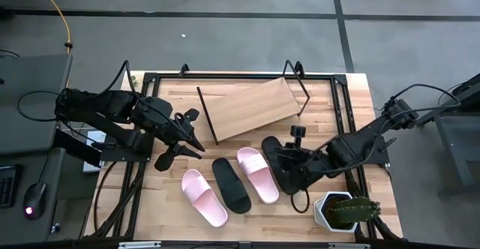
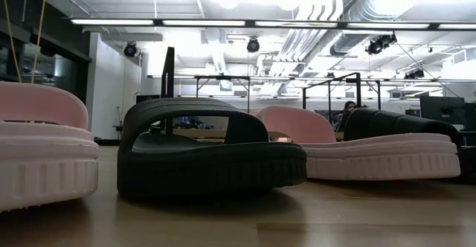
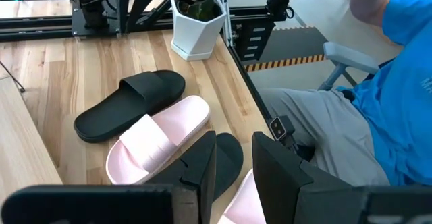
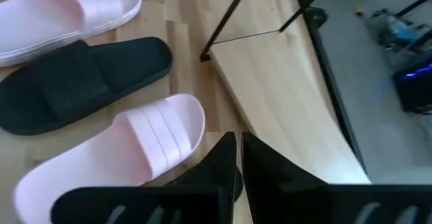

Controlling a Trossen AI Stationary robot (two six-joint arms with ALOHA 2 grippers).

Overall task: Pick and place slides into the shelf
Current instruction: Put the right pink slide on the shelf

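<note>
While all four slides lie on the desk (image 1: pixel 352 91) and the shelf (image 1: pixel 251 108) carries nothing, we judge that we are at the first pick. Our right tool (image 1: pixel 279 161) is high above the rightmost black slide (image 1: pixel 274 157), which sits just beside a pink slide (image 1: pixel 259 174); next along the row come another black slide (image 1: pixel 231 184) and the second pink slide (image 1: pixel 204 197). In the right wrist view the two fingers (image 4: pixel 228 158) stand nearly together with only a thin gap, and something dark sits beneath them, but they are not pinching the slide, merely hovering high above it. Our left tool (image 1: pixel 182 138) hovers between the shelf's near-left corner and the row, its fingers (image 3: pixel 278 166) spread and holding nothing.

We reckon the next move calls for a firm hold on that black slide's strap or edge, then a lift clear of the pink neighbour and a carry back to the tilted board. A white planter (image 1: pixel 334 210) stands near the right arm, so we should swing clear of it.
</note>
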